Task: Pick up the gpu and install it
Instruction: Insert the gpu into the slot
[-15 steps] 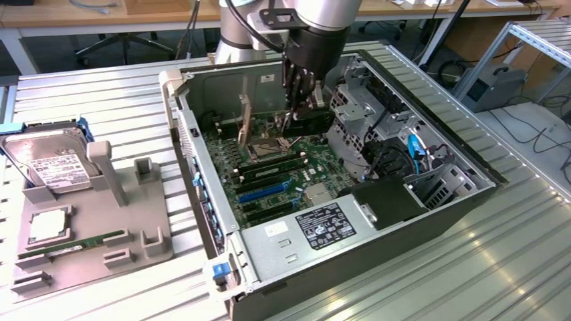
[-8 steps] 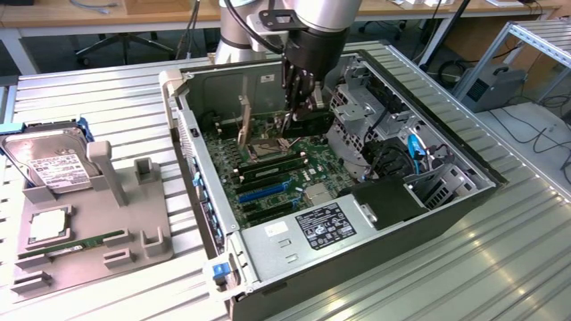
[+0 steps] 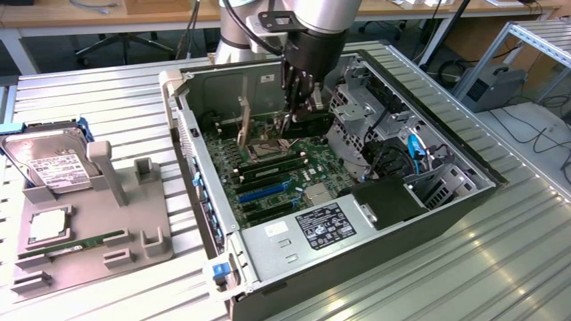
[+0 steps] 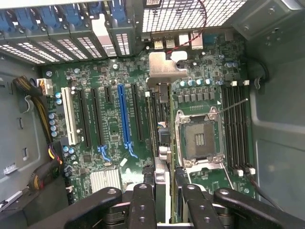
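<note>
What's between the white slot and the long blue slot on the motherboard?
Wrist view: two long black slots and a short one lie between white slot and blue slot.

Gripper (image 4: pixel 164 198) fingers (image 4: pixel 143 205) were clamped either side of the gpu (image 4: pixel 162 119), seen edge-on. Its silver bracket (image 4: pixel 164 71) sat at the motherboard's (image 4: pixel 114 138) I/O-port edge. The card ran between the blue slot (image 4: pixel 125 119) and the CPU socket (image 4: pixel 200 138). RAM slots (image 4: pixel 236 129) lay beyond the socket, along the board's side edge. Couldn't tell if it was seated.
</note>
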`<state>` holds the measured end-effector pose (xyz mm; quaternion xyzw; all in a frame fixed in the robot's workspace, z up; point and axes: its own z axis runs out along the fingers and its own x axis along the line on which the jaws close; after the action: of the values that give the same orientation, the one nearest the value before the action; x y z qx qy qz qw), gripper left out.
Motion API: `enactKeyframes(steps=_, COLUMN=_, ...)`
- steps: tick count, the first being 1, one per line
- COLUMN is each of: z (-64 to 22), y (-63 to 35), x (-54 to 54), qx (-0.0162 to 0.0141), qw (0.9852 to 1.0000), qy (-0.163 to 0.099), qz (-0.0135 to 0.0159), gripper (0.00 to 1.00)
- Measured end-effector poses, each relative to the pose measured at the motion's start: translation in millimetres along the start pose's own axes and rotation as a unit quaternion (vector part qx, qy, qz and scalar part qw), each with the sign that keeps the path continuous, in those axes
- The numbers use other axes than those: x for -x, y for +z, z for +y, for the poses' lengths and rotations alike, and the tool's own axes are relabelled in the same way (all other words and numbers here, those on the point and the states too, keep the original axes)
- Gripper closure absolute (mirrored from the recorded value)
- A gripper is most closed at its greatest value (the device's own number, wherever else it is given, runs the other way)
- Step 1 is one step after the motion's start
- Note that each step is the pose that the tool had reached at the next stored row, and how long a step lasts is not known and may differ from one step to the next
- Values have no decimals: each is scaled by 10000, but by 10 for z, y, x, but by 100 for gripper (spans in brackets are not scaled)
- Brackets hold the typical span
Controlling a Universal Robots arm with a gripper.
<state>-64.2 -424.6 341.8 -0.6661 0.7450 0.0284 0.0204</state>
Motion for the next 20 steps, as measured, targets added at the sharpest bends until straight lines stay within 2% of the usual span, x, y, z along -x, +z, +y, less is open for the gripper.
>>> enactKeyframes(steps=20, z=43, y=24, x=-41, qx=0, qw=10000, qy=0, qz=0, gripper=73)
